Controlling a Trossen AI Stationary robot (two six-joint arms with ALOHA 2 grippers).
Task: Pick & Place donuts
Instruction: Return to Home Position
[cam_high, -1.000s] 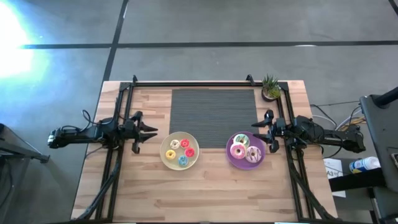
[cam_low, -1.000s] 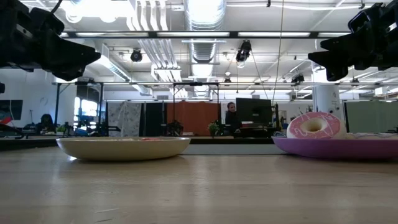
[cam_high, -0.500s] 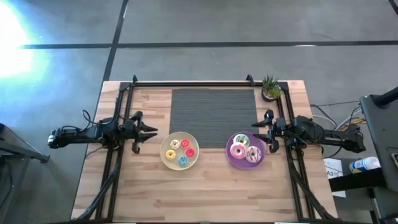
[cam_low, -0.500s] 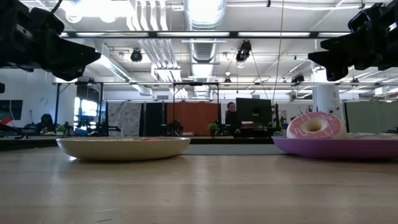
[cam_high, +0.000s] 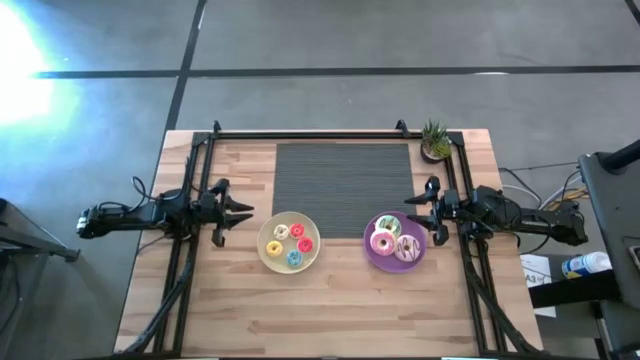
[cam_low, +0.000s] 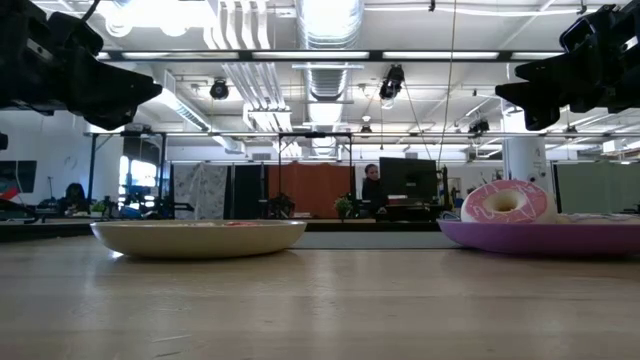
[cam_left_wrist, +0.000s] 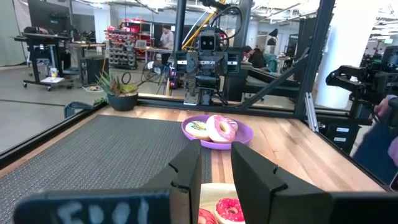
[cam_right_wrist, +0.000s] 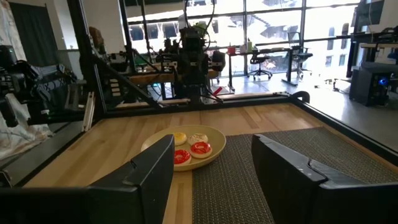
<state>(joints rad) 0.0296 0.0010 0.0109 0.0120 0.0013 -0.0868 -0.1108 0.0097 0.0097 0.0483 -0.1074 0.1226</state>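
Mat (cam_high: 342, 188) behind donuts (cam_high: 382, 242), plant (cam_high: 435, 140) at corner

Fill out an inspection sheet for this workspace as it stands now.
Surface: wooden table, dark mat at the back; no spills seen.
Job's things: five small donuts on the cream plate; three larger donuts on the purple plate.
Clutter: potted plant at the back right corner.
Grippers: left gripper and right gripper both open, empty, raised above the table.
Cables: loose cables beside the table's right edge.
Surroundings: a person far behind.
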